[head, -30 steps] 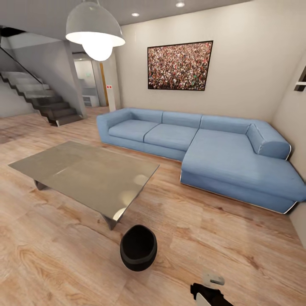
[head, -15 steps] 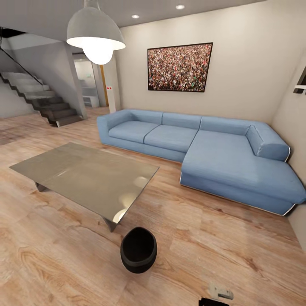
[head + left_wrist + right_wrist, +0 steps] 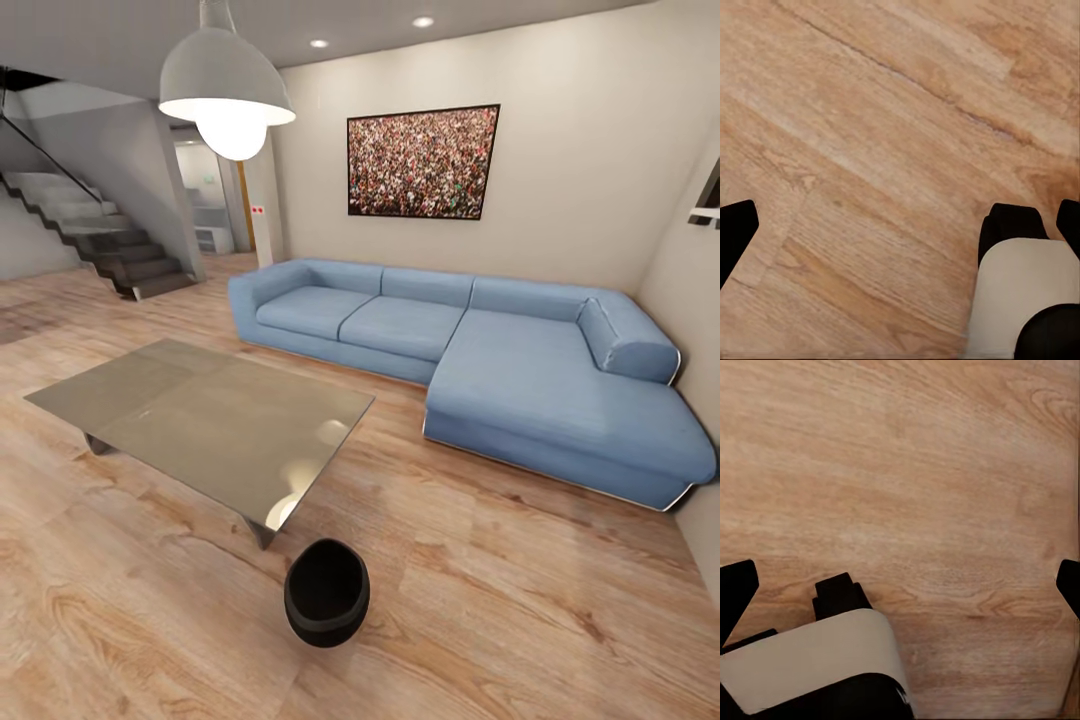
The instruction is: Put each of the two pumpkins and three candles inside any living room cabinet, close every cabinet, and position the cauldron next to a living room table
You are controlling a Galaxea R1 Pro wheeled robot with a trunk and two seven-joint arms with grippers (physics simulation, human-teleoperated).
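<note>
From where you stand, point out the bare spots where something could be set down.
The glass top of the table is bare. Open floor runs between the cauldron and the sofa, and more lies this side of the table. It is tightest between the cauldron and the table's near corner.

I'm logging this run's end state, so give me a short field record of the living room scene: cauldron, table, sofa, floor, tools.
cauldron: black, upright on the floor, just off the table's near corner, apart from it
table: low glass top, nothing standing on it
sofa: blue corner sofa against the far wall
left tool: fingertips spread over bare floor, nothing between them
right tool: fingertips spread over bare floor, nothing between them
</note>
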